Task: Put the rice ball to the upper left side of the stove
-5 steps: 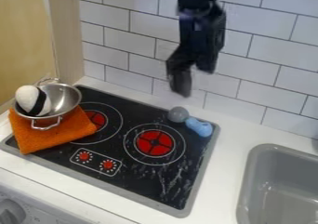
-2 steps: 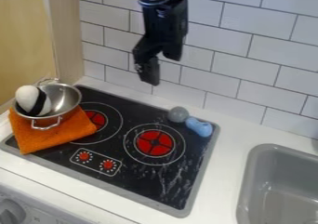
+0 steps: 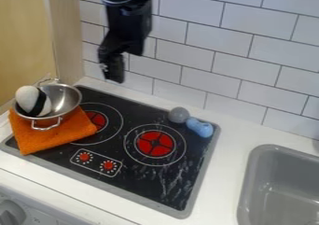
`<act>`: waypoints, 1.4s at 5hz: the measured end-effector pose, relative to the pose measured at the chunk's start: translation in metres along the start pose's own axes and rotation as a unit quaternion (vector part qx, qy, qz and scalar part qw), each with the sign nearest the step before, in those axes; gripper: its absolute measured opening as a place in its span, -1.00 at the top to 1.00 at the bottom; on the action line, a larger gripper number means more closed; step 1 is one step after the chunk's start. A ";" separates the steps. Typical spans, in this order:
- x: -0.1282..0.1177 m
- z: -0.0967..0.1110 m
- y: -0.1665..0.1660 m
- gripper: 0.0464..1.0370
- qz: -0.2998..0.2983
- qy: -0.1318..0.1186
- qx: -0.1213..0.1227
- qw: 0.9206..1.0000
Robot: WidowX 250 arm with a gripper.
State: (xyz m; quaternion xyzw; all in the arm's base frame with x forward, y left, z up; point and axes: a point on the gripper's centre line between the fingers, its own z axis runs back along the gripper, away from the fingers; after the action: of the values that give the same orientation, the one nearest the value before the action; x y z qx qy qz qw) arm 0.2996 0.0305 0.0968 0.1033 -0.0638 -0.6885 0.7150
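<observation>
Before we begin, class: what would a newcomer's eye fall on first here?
Likely the orange cloth at the stove's left, under a silver pot holding a white-and-black rice ball. Then the black robot arm, hanging before the white tiles.

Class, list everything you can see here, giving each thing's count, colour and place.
rice ball: one, white with black band, in the pot
pot: one, silver, on the cloth
cloth: one, orange, stove's left side
stove: one, black with grey rim, on the counter
burners: two, red, on the stove
knobs: two, red, stove's front
ball: one, grey, stove's back right
toy piece: one, blue, beside that ball
sink: one, grey, right
counter: one, white, around the stove
dial: one, grey, lower left
tiles: many, white, behind
gripper: one, black, above the stove's back left
</observation>
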 end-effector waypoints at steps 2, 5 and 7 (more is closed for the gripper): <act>-0.039 -0.007 -0.012 -0.92 0.071 0.042 -0.002 0.997; -0.093 -0.022 -0.030 -0.92 0.181 0.065 -0.015 0.981; -0.098 -0.049 -0.043 -0.92 0.197 0.077 -0.046 0.976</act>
State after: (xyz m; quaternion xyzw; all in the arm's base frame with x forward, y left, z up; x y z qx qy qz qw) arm 0.2650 0.1297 0.0443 0.1080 0.0042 -0.5263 0.8434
